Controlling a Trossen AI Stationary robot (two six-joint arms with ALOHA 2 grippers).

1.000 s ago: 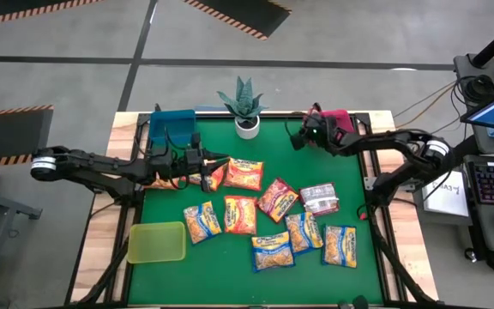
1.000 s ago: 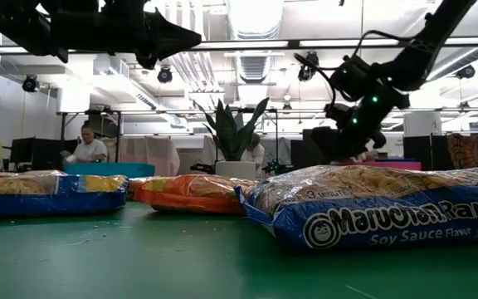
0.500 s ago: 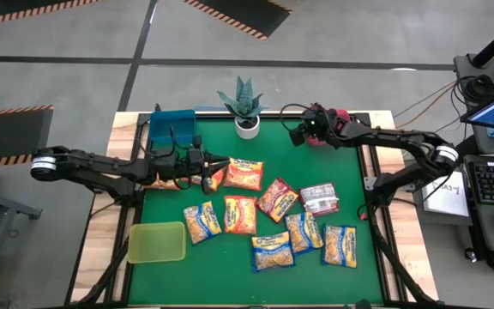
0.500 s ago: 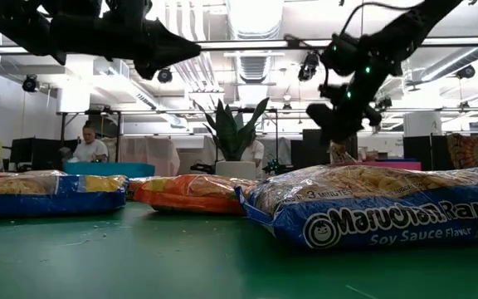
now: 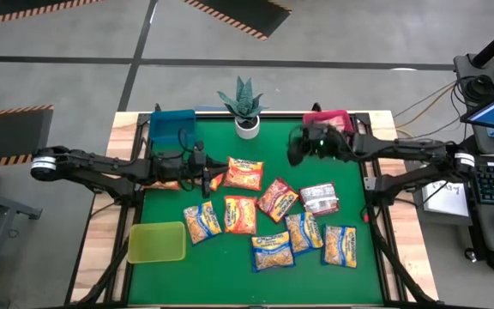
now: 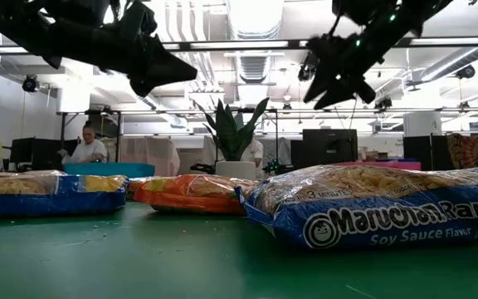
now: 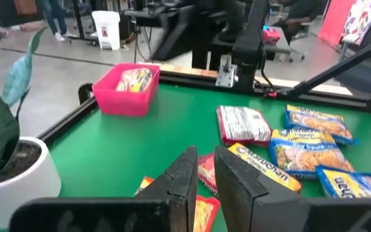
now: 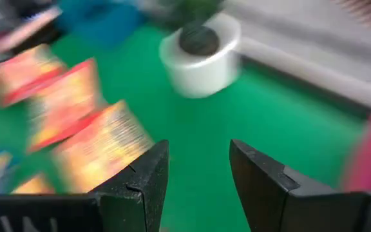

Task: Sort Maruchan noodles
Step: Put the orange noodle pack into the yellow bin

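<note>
Several Maruchan noodles packets (image 5: pixel 272 251) lie flat on the green table (image 5: pixel 170 206): orange ones (image 5: pixel 244 173), a red one (image 5: pixel 277 199), a silvery one (image 5: pixel 319 198) and blue-edged yellow ones (image 5: pixel 340 245). My left gripper (image 5: pixel 207 177) hangs shut and empty high above an orange packet (image 5: pixel 217 180) at the table's left; in its wrist view the fingers (image 7: pixel 185 177) nearly meet. My right gripper (image 5: pixel 295 151) hovers open and empty high over bare green, in front of the red bin (image 5: pixel 328 120); its fingers (image 8: pixel 143 174) hold nothing.
A potted plant (image 5: pixel 245 107) stands at the far edge's middle, a blue bin (image 5: pixel 171 126) at the far left, and a yellow-green bin (image 5: pixel 156 242) at the near left. The red bin (image 7: pixel 126 87) holds a packet (image 7: pixel 135 78). People move in the room behind.
My right gripper has risen from over the red bin and swung toward the table's middle and near side, staying open. My left gripper has tipped its shut fingers downward over the orange packet. No packet on the table has moved.
</note>
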